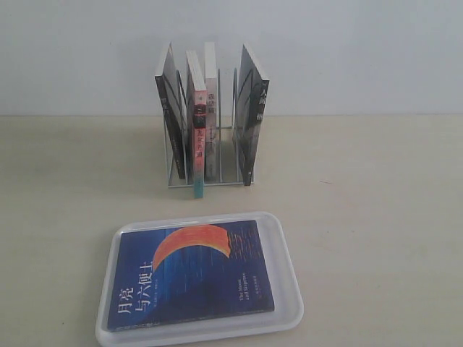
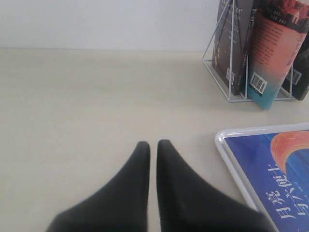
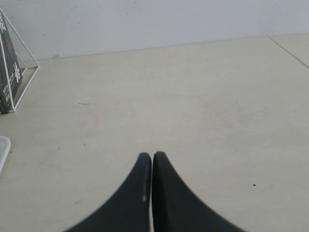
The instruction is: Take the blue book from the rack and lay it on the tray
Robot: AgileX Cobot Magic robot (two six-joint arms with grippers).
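Looks like a lab test station here, not a home or an office. There's a plain, pale wood-grain bench [image 1: 376, 217] running straight back to a blank white wall [image 1: 347, 50]. On it sits a small staged set: one white wire rack [image 1: 226, 181] of paperbacks [image 1: 197, 123], and one white plastic tray [image 1: 293, 289] just in front of it, all evenly lit.

left end effector [image 2: 153, 144] — closed | right end effector [image 3: 152, 155] — closed

blue book [image 1: 194, 273] flat in tray [image 1: 289, 283]; rack [image 1: 233, 130] behind
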